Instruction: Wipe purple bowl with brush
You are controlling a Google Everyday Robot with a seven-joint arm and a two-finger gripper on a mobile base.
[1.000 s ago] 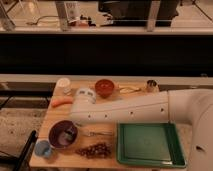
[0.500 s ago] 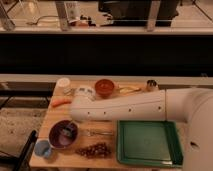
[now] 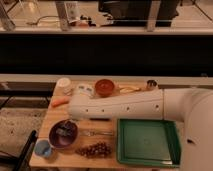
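The purple bowl sits at the front left of the wooden table. A small grey and dark shape lies inside the bowl. It looks like the brush at the tip of my gripper, and I cannot separate the two. My white arm reaches from the right across the table, and its left end hangs just above the bowl's far rim.
A small blue cup stands left of the bowl, with grapes and a silver fork to its right. A green tray lies front right. An orange-red bowl, a carrot and a white cup are behind.
The arm's left end has moved only a little, at about the same height, and is still near the purple bowl.
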